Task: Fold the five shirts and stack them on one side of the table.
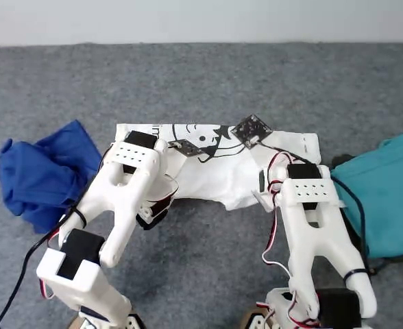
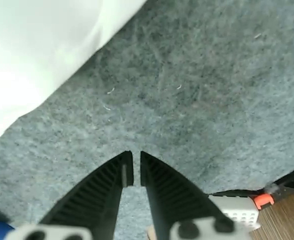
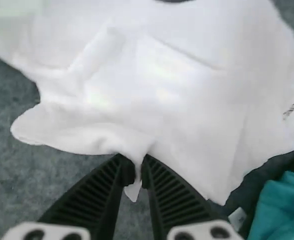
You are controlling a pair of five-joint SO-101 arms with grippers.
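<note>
A white shirt (image 1: 215, 175) with a black print lies partly folded in the middle of the grey table. My right gripper (image 3: 138, 167) is shut on a fold at the near edge of this white shirt (image 3: 177, 75); in the high view that right gripper (image 1: 262, 192) is at the shirt's near right corner. My left gripper (image 2: 136, 160) is shut with nothing between its fingers, just above bare felt, with the white shirt (image 2: 37, 40) a short way off. A crumpled blue shirt (image 1: 40, 171) lies at the left and a teal shirt (image 1: 386, 185) at the right.
Grey felt (image 1: 208, 82) covers the table, with open room behind the white shirt. The teal shirt (image 3: 282, 210) lies close beside the right gripper. A white and orange part (image 2: 247, 207) sits at the table's wooden edge. Cables trail from both arms.
</note>
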